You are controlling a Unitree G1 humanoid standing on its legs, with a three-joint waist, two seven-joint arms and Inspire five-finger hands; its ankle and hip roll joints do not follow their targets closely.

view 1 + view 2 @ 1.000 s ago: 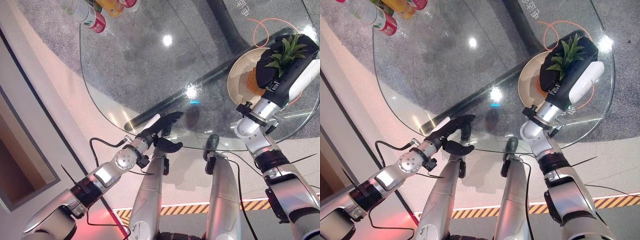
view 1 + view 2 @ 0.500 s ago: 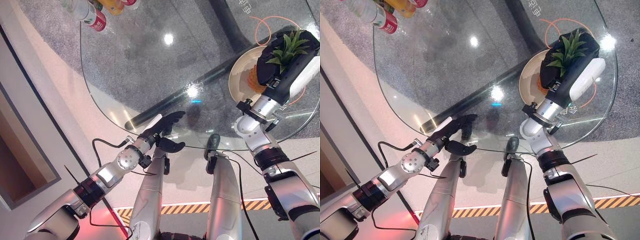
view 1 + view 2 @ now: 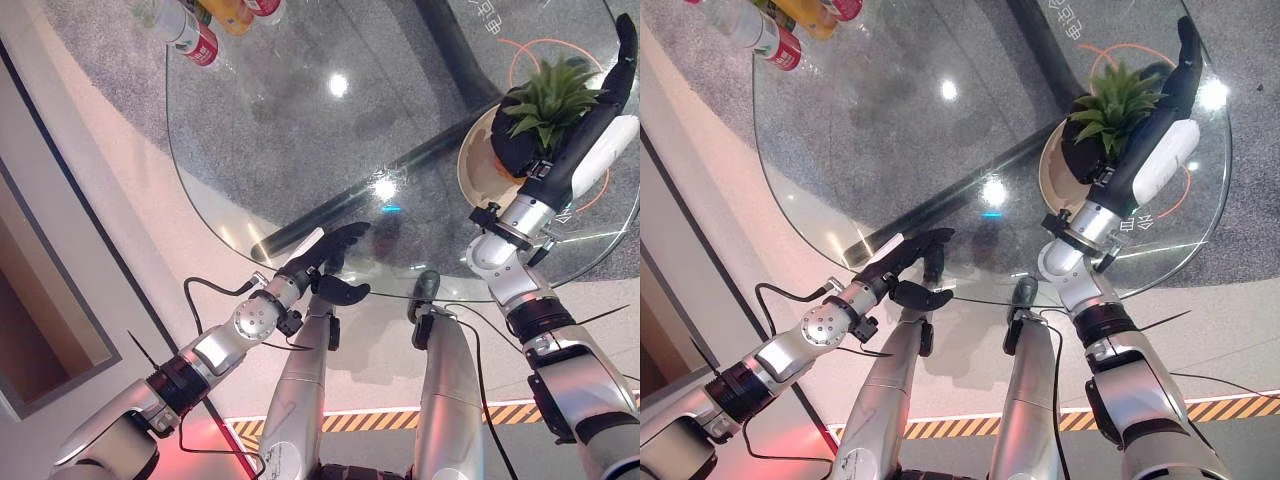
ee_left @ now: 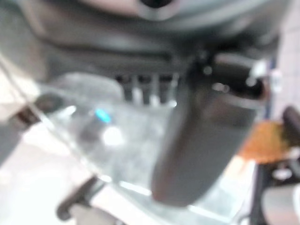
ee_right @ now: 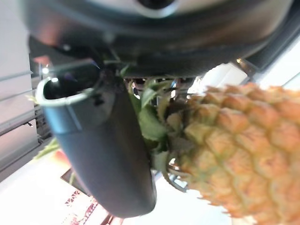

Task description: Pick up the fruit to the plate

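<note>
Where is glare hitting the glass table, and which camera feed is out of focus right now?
Left eye view: bright ceiling-light spots on the glass table, one mid-table, one nearer the plate. Left wrist view: wholly soft, left hand a dark blur. Right wrist view: pineapple fairly sharp, right hand slightly soft.

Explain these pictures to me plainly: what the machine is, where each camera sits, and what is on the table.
This is a two-legged humanoid robot with silver-grey arms and dark hands. Two pictures come from cameras in its head, looking down; two come from cameras on its wrists. Before it stands a round glass table bearing a beige round plate and, at the far edge, some bottles. The right hand is at an orange pineapple with green leaves over the plate. The left hand rests open at the table's near edge.
</note>
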